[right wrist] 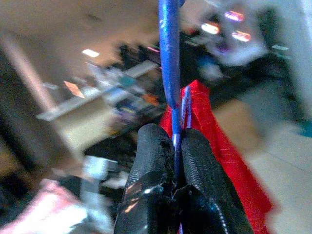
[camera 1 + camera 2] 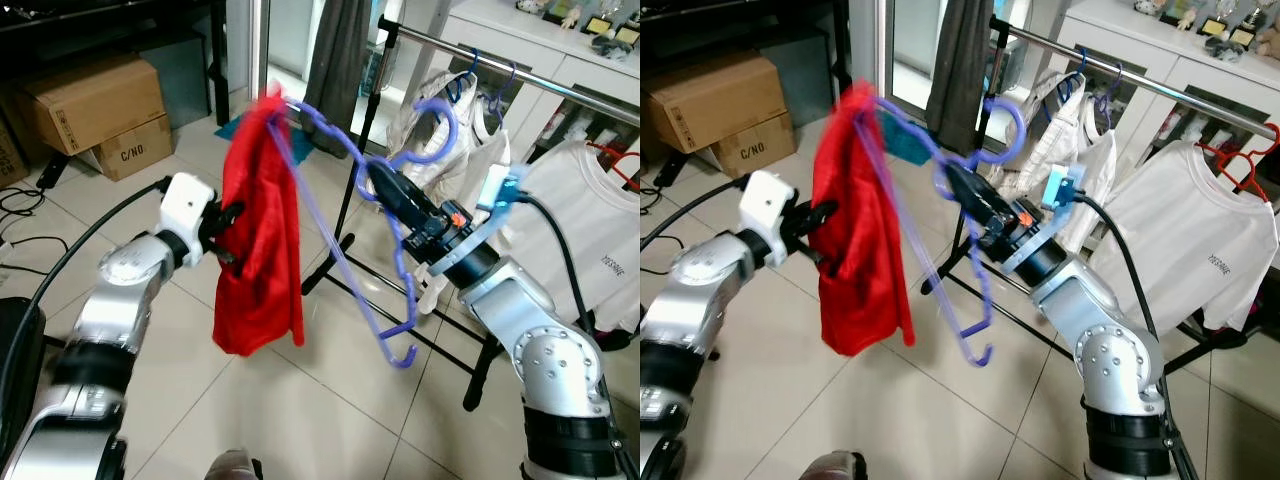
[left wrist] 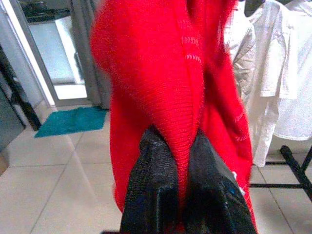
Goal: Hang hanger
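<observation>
Clothes rail (image 2: 520, 62), upper right of frame, carrying white shirts; red knitted garment (image 2: 258, 230), centre left, pinched in our left gripper (image 2: 232, 235). Purple hanger (image 2: 375, 260), centre, one shoulder in the garment, clamped by our right gripper (image 2: 385, 192). We judge the held cloth could drag the hanger askew or off, so the hook misses the rail.

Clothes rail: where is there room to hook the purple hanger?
The clothes rail looks bare between its near end post and the blue hangers. Beyond them it is crowded with white shirts.

garment (image 2: 258, 235) left, on hanger (image 2: 345, 190) | rack (image 2: 520, 70) behind right
</observation>
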